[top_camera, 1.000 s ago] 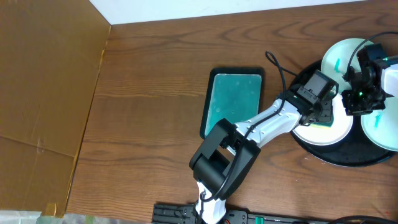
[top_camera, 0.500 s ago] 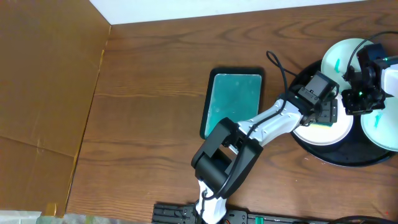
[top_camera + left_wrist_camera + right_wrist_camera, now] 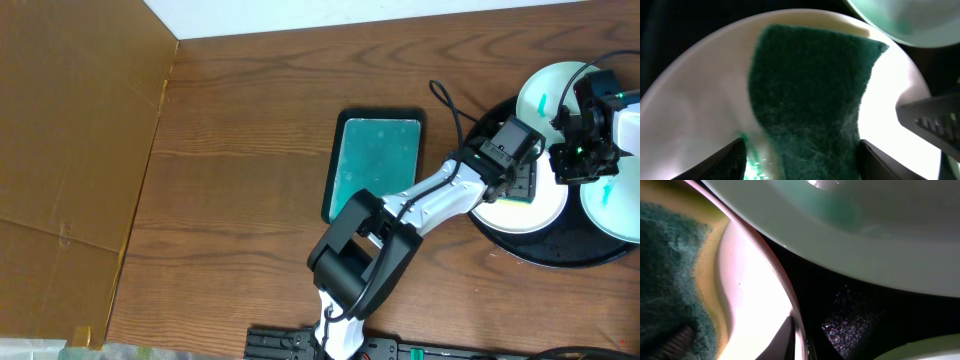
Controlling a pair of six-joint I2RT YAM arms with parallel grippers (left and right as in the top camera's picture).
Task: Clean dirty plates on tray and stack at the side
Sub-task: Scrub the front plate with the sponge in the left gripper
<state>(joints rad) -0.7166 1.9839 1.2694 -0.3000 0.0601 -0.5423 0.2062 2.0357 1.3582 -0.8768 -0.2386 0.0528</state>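
Round black tray (image 3: 545,252): against the right edge of the worktop (image 3: 250,200), partly cut off by the overhead frame, carrying three plates. Far plate (image 3: 548,88): overhangs the tray's rim toward the far right corner and bears a teal smear (image 3: 542,103). Right-hand plate (image 3: 615,210): at the worktop's right edge, only partly in view. Left-hand plate (image 3: 535,210): on the side of the tray toward the worktop's middle, with the left gripper (image 3: 522,182) over it. Sponge (image 3: 810,85): dark green, yellow on one side in the right wrist view, lying flat on the left-hand plate beside a small green smear (image 3: 747,155). Left jaws: part open, astride the sponge's near end. Right gripper (image 3: 572,160): above the tray between the far and right-hand plates, close to the rim of the left-hand plate; how its jaws stand cannot be told. Rectangular black tray (image 3: 378,160): teal inside, near the worktop's middle, just left of the round tray. Brown cardboard (image 3: 70,150): along the left edge.
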